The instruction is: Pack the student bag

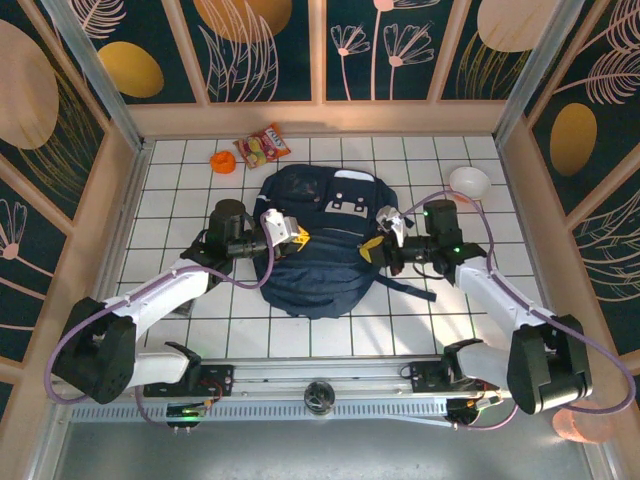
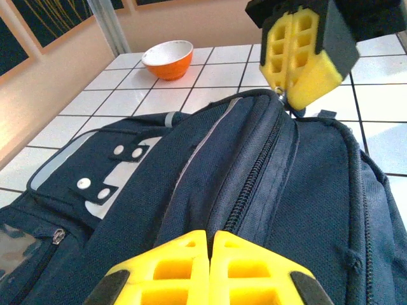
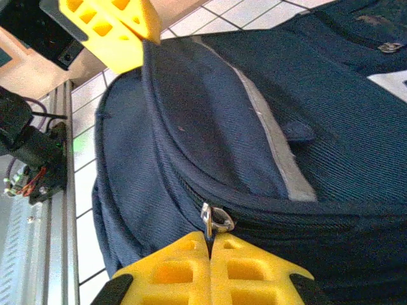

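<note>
The bag [image 1: 320, 275] is lying flat in the middle of the tiled table [image 1: 170, 190], between the 2 arms, with its main zipper [image 2: 251, 171] shut. The left gripper [image 2: 210, 236] is pressing its fingers together on the bag's fabric at the left end of the zipper, seemingly anchoring it. The right gripper [image 3: 210, 238] is pinching the metal pull [image 3: 216, 218] at the right end of the track, with its fingers closed tight on the tab.

The step in hand looks to be opening the main compartment. To do it well, the right arm should be drawing the pull along the curve of the track, not straight across. It should also be holding the tab low so it isn't slipping from the pads. The left arm should be holding firm and pulling slightly the other way, so the fabric is taut and the teeth are parting cleanly. 1 bowl [image 1: 469, 181] and 1 snack packet [image 1: 262, 146] are sitting at the table's far side, apart from the bag.
</note>
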`<state>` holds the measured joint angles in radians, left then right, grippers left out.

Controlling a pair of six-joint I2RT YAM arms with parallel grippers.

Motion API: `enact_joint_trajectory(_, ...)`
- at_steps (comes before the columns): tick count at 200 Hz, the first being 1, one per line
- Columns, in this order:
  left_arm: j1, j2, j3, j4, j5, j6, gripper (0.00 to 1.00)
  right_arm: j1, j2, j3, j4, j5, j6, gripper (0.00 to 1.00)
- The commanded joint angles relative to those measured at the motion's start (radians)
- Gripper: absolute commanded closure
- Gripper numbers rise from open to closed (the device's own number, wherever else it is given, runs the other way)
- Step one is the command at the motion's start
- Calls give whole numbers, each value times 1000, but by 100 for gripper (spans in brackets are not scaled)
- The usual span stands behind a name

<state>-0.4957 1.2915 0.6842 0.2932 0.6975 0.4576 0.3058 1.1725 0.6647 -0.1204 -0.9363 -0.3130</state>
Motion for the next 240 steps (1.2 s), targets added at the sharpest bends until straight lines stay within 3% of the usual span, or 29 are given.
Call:
enact_joint_trajectory(1,-13,-8,45,107,-37,-26,100,62,-39,17,11,-5,107,100)
enact_joint_trajectory(87,-137,38,83,140,-164,-48,100,236,-33,60,91,157,454,100)
enact_joint_trajectory(156,-220,84,94,242,-138,-155,100,350,62,114,157,363,842,100)
enact_joint_trajectory(199,-224,83,64,307,-165,-216,100,371,81,142,143,423,955,100)
enact_joint_trajectory(218,-225,79,48,316,-187,-225,100,369,44,146,83,470,966,91)
enact_joint_trajectory(240,-224,77,30,331,-192,-241,100,346,-17,137,-11,524,1014,71)
